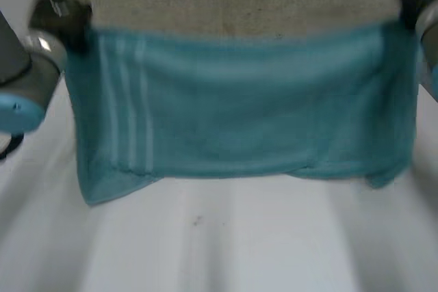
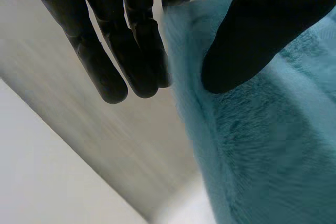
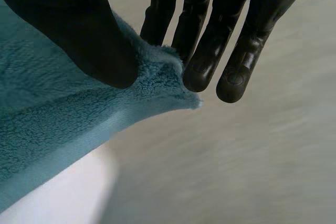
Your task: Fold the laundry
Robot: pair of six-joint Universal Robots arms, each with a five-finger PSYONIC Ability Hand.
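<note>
Teal towel, just one, held up spread wide over the white bench, three pale stripes near its left end, two black hands, left hand pinching one top corner, right hand pinching the other

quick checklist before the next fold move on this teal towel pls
1. Left hand pinching a top corner of the teal terry towel between thumb and fingers: ok.
2. Right hand pinching the other top corner: ok, though close to the tip.
3. Top edge stretched level between the hands: ok.
4. Lower edge even: not ok, it hangs lower at both ends.
5. Lower edge clear of the white table: cannot tell.
</note>
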